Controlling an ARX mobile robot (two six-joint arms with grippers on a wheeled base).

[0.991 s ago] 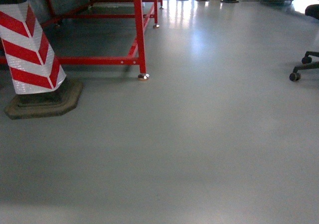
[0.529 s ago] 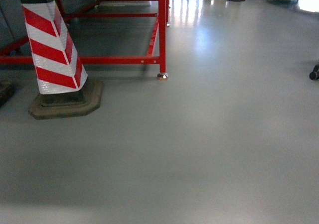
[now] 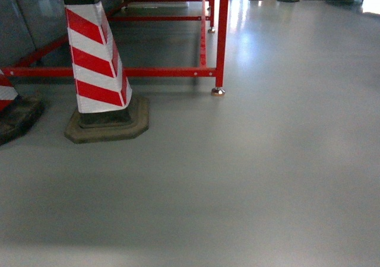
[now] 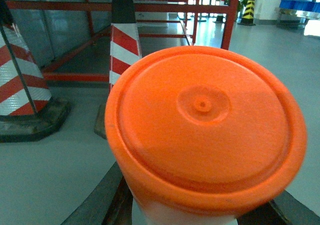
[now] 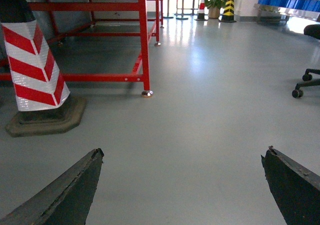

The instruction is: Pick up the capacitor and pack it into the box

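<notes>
Head view shows the striped cone (image 3: 98, 59) and red frame (image 3: 221, 38) slid rightward, so the base is likely turning left in transit; left end effector (image 4: 200, 212) pinches an orange-lidded container (image 4: 205, 125), right end effector (image 5: 182, 185) spread empty, box unseen.

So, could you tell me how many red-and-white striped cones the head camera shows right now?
3: one cone stands beside the red frame, another is cut by the left edge, a third is far off at the top. More may lie outside the view.

orange lid (image 4: 205, 120) close up, striped cone (image 4: 125, 47)
</notes>
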